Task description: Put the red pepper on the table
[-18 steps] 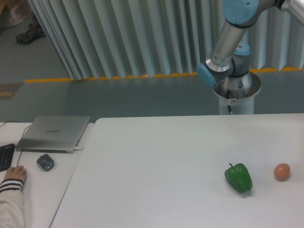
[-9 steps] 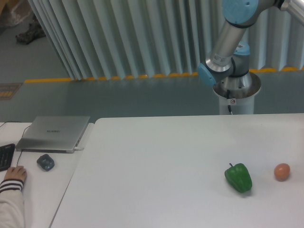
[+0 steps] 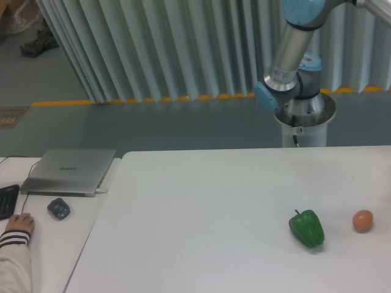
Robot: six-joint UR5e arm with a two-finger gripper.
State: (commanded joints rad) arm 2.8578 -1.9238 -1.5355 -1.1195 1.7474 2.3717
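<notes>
Pleated grey curtains back the single fixed view; below them the table carries a green pepper and an orange ball, well apart. We find no red pepper anywhere in frame. Against half a second ago, the arm has swung slightly, its upper joint further out of shot. The pincer lies out of frame, so we cannot tell its state; placement looks pending.

The surface is a large white rectangular top, smooth and plain, filling the lower part of the view from about 8 o'clock round to 4 o'clock. No red pepper shows anywhere in view.
</notes>
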